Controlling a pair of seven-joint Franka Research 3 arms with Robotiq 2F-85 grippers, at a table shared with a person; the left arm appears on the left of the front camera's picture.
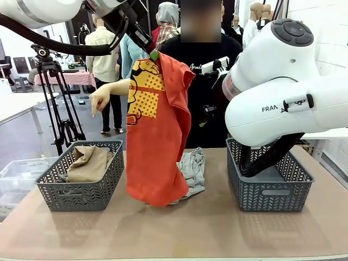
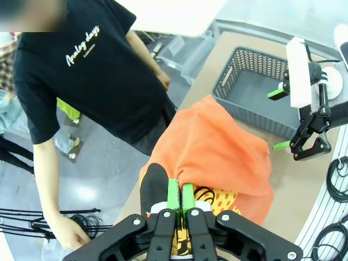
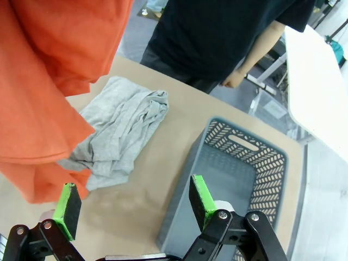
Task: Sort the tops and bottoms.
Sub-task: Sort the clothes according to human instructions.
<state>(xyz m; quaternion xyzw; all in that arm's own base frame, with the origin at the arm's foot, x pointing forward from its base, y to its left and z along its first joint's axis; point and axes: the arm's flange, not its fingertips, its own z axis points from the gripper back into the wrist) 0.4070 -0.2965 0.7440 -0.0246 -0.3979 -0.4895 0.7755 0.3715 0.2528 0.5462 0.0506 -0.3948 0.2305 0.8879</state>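
- The fingers (image 2: 173, 194) of the left gripper (image 2: 180, 193) are pressed together, green pad against green pad, and a fold of the orange-red garment (image 2: 217, 147) with its yellow dotted print is pinched between them
- In the front view the left gripper (image 1: 154, 53) is seen high above the middle of the tabletop (image 1: 217, 228), and the orange-red garment (image 1: 157, 147) is hung from it at full length; its lower end is brought down to the tabletop near the middle
- The fingers (image 3: 199, 198) of the right gripper (image 3: 133, 201) are spread wide apart and nothing is held between them; the gripper is poised above the tabletop, between the hanging garment and the right basket (image 3: 261, 157)
- The light grey garment (image 1: 193, 171) is laid crumpled on the tabletop towards the far edge, just behind the hanging orange-red one and partly covered by it; in the right wrist view the light grey garment (image 3: 122, 130) is seen well apart from the right basket
- The khaki-tan garment (image 1: 89, 163) is heaped inside the left basket (image 1: 81, 196), which is set near the left edge of the tabletop
- The right basket (image 1: 269, 193) is placed near the right edge
- A person's hand (image 1: 99, 100) is held above the left basket, with a finger pointed downward
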